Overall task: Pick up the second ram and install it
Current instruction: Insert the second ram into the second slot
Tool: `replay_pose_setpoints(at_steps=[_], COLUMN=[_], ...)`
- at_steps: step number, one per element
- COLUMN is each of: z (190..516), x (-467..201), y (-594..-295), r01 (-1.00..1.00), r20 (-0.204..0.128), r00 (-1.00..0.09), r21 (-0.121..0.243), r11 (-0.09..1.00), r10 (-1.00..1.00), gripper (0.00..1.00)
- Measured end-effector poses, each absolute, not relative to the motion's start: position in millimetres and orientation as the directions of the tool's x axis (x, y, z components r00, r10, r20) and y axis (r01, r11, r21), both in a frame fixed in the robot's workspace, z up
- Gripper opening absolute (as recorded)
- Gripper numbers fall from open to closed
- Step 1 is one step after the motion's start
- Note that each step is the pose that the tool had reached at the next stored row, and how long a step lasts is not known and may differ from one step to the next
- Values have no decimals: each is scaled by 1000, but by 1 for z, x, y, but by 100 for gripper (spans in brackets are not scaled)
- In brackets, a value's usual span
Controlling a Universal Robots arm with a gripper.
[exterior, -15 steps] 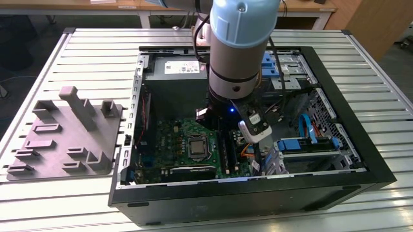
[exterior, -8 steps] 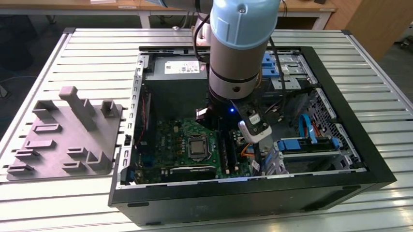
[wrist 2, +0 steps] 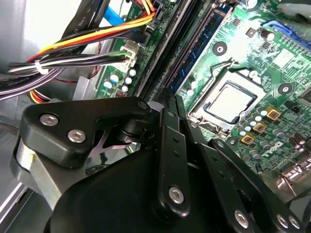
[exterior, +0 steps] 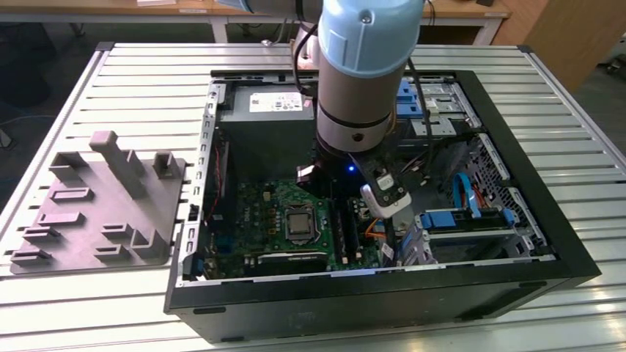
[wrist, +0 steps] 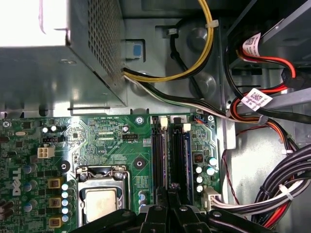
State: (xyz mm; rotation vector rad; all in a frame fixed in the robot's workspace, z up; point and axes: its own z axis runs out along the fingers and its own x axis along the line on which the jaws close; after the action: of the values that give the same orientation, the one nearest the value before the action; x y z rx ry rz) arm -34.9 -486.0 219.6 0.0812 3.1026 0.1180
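Starting right at the claw (wrist 2: 170, 103): in both wrist views its fingers look pressed together, tips aimed down at the memory slots (wrist: 163, 155). If there's a thin board pinched between them, I honestly can't make it out. Just past the fingertips a dark stick with a row of black chips stands on edge in a slot. I'm taking that as the second ram (wrist 2: 198, 46), roughly in line with the claw and running away from it, but I can't tell whether the tips are touching it or whether it's clicked fully home. Looks to me like we're at the seating part of the job, so here's what matters. Keep the stick square to the slot, push straight down and evenly along its length, and don't lean sideways, because a tilted board binds at one end. Also worth checking that the end latches are free before loading it. A bit farther off to one side of the claw is the CPU socket (wrist 2: 228, 102) on the green motherboard (wrist: 107, 145). Stay off that. On the other side the cable bundle (wrist 2: 73, 56) hangs near enough to snag if the arm (exterior: 362, 73) swings wide. Farther out is the open computer case (exterior: 196, 183). Right beside it, out on the slatted surface (exterior: 146, 73), sits the grey slotted block (exterior: 98, 205).
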Motion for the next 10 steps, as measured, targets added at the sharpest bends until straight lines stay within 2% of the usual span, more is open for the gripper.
replay_pose_setpoints(at_steps=[10], z=[218], x=[-35], y=[-486], r01=[51], r20=[-34], r00=[-998], r21=[77], r11=[996], r10=[54], gripper=[12])
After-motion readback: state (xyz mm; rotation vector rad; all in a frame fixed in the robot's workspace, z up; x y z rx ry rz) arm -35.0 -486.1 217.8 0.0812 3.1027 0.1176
